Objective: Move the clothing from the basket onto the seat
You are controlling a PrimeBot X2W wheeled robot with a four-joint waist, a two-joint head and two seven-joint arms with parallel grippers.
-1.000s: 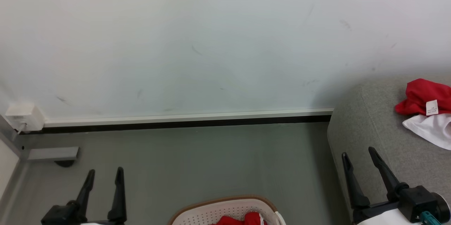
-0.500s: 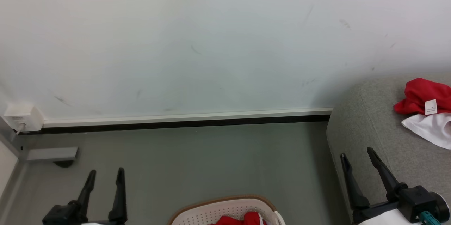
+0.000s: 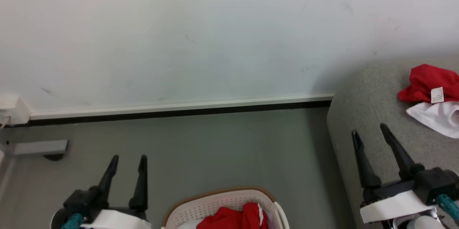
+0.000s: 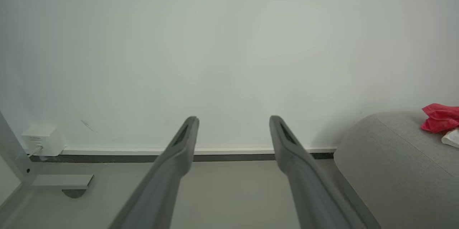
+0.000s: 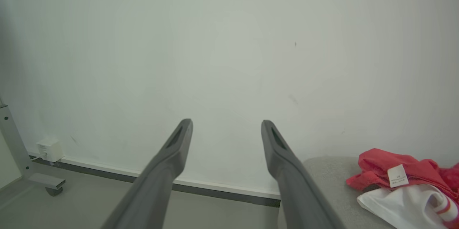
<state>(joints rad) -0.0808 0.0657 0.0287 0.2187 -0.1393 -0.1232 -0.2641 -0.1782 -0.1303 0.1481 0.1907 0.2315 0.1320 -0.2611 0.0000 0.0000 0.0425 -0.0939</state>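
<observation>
Left end effector [image 3: 129,157] is empty, fingers apart, hovering over the floor [image 3: 222,143] left of the basket [image 3: 215,193]. Right end effector [image 3: 369,130] is also empty and spread, hanging over the near edge of the seat [image 3: 380,92]. Both wrist views show fingers wide with nothing between them, pointing toward the wall [image 3: 215,42].

Clothing [image 3: 229,219]: a red bundle with a white stripe lies in the basket at the bottom edge of the head view, between the two arms. It is partly cut off, so can't tell how much is left. One red-and-white piece [image 3: 428,85] with a tag [image 3: 436,94] already lies on the seat, well apart from the basket.

Handling, judged: light, limp fabric, not fragile, not slippery. It will sag and drape, and may snag on the basket or drag a second piece along. Best hold is a pinch on a raised fold at the top of the red bundle, deep enough to catch several layers, not the thin stripe trim. Lift until the hanging part clears the basket before swinging to the seat.
</observation>
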